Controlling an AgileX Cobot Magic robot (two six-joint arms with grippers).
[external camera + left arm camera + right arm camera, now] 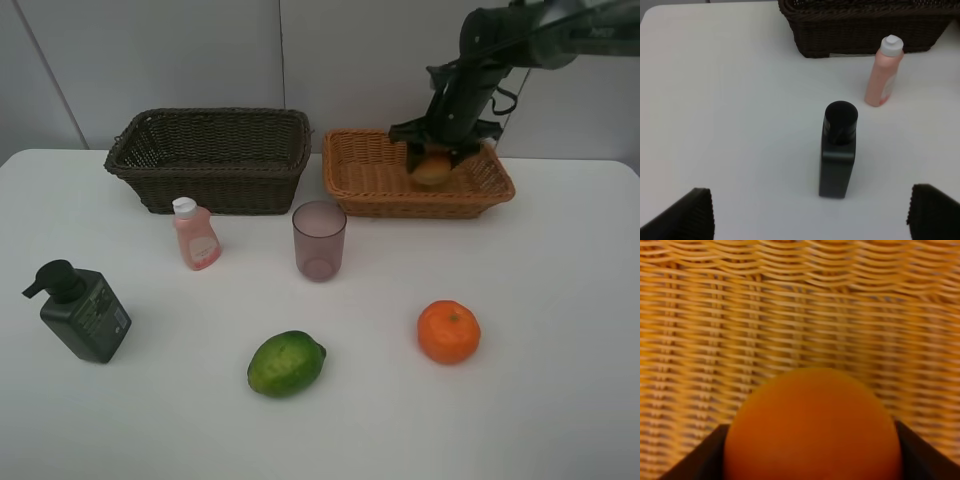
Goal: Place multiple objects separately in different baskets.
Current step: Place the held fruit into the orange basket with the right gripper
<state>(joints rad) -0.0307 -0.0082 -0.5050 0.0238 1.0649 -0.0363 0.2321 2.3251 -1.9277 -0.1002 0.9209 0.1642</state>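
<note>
While the right gripper (433, 158) is clamping the peach (432, 170) between jaws closed on either side of it, the whole tool is hanging inside the rim of the tan basket (352, 142), near its middle. The peach is sitting straight under the wrist, and in the right wrist view the weave is filling everything behind the fruit, so the basket floor is lying directly below it. I cannot tell whether the fruit is already touching that floor. As I judge it, the drop is calling for no sideways travel, only an opening. The back wall is standing near, but the basket is shallow and the fingers look to have room to spread.

The left gripper (810, 215) is gaping wide with nothing in it. It is facing the pump bottle (838, 160), which is standing upright just ahead and roughly centred between the fingers. The pink bottle (884, 72) is standing beyond it, and the dark basket (865, 30) behind that. So the left arm is the nearer one for both bottles.

On the table (560, 290) the cup (319, 240), lime (287, 362) and orange (449, 331) are sitting well apart, with open room around each. The orange is lying on the right arm's side.
</note>
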